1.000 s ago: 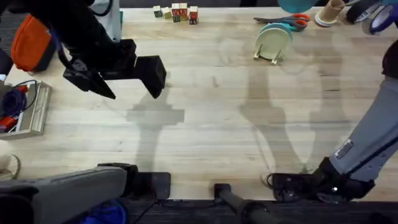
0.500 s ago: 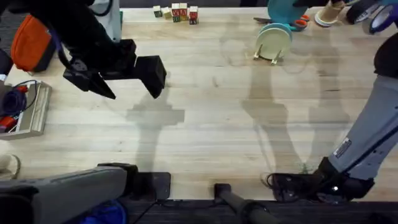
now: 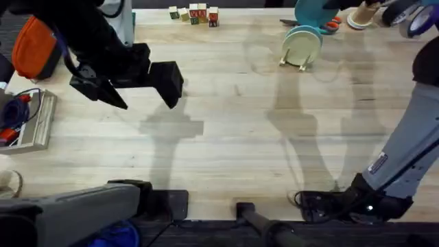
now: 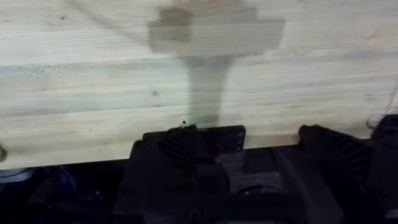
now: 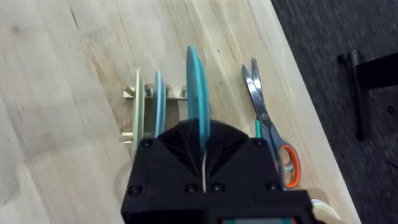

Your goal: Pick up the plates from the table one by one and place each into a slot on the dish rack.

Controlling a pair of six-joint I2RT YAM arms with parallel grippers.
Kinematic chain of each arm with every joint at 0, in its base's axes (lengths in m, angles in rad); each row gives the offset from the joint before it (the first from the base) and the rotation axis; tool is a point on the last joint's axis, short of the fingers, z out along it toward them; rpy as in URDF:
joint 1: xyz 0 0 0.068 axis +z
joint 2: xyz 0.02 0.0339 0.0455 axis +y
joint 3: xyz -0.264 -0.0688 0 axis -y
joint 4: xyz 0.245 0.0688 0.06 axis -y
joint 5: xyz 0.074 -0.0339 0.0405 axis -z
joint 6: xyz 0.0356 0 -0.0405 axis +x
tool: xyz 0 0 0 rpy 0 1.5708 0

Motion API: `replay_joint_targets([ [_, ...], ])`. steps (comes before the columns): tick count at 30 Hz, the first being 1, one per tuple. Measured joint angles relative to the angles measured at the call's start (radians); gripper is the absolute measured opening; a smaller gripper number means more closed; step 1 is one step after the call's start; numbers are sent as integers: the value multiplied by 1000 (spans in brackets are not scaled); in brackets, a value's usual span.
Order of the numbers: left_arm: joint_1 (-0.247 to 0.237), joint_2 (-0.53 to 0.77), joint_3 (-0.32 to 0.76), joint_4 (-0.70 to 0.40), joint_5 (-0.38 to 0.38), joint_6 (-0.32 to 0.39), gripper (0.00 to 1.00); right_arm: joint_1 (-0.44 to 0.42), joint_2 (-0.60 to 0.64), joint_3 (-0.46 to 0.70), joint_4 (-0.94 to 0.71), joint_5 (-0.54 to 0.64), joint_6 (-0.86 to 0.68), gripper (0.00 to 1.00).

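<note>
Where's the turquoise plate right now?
The turquoise plate is held on edge in the right gripper, at the table's far right, just above the dish rack, between its two racked plates and the scissors.

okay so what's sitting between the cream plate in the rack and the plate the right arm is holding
Another turquoise plate stands upright in the dish rack between the cream plate and the held turquoise plate, seen in the right wrist view.
</note>
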Motion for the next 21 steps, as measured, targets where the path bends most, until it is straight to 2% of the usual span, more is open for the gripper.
replay_joint_targets([
  [13,0,0,0,0,0,0,994,0,4,0,-19,0,-1,31],
  [21,0,0,0,0,0,0,993,0,74,0,-19,9,-1,30],
])
